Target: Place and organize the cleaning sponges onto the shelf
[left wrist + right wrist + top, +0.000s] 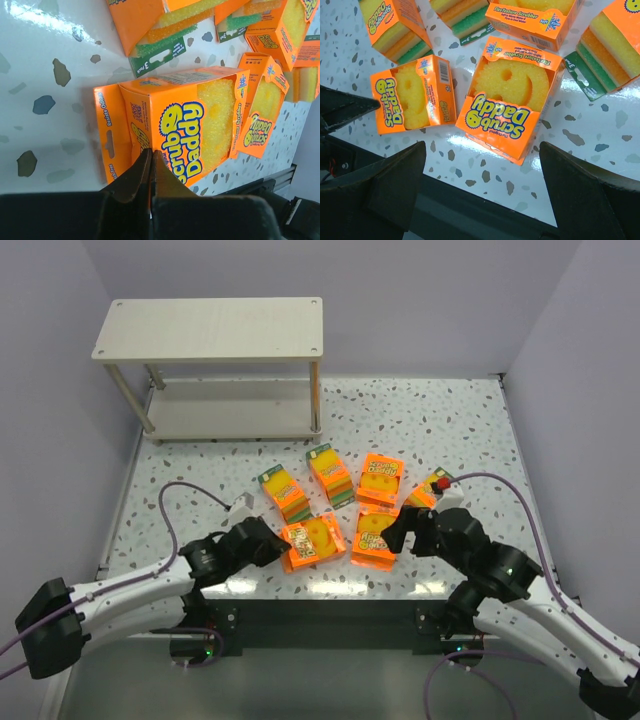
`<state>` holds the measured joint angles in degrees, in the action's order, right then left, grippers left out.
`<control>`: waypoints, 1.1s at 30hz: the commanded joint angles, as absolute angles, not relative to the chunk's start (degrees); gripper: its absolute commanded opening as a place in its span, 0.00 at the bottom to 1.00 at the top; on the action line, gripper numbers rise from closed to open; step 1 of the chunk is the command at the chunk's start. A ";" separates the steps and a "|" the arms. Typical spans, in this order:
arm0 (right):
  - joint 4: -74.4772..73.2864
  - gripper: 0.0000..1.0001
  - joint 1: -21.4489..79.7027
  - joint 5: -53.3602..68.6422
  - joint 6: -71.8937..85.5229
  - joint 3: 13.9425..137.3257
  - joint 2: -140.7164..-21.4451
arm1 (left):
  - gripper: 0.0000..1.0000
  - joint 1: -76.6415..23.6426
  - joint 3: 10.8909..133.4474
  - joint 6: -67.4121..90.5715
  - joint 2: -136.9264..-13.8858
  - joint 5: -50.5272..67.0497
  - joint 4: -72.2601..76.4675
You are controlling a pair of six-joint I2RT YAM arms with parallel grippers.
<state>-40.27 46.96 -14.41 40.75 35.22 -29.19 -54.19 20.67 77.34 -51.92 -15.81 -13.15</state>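
Six orange sponge packs lie mid-table. The shelf point(210, 328) stands at the far left, both boards bare. My left gripper point(283, 546) is shut, and its tips point(150, 154) rest against the near edge of a flat Scrub Daddy pack point(185, 125), with nothing seen between the jaws. That pack point(312, 542) lies at the front. My right gripper point(396, 531) is open wide, and its fingers point(405, 165) hang just short of another flat pack point(512, 100), which shows beside the first in the top view point(374, 537).
Behind the front two lie thick stacked packs point(283, 493) point(331, 473), a flat pack point(380, 477) and a pack at the right point(431, 488). The table's dark near edge point(485, 210) runs just under my right gripper. Grey walls close in both sides.
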 commanded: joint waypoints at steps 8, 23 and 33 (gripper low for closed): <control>-37.97 0.99 47.02 -14.15 42.01 34.54 -29.18 | 0.00 -54.58 29.52 72.34 -37.62 -23.10 -28.82; -39.46 0.99 47.02 -14.59 41.48 33.84 -26.90 | 0.00 -17.61 39.02 52.39 -46.66 -9.85 -16.18; -38.15 0.99 47.02 -13.97 41.22 32.61 -25.93 | 0.00 7.37 34.72 61.50 -58.61 -1.31 6.92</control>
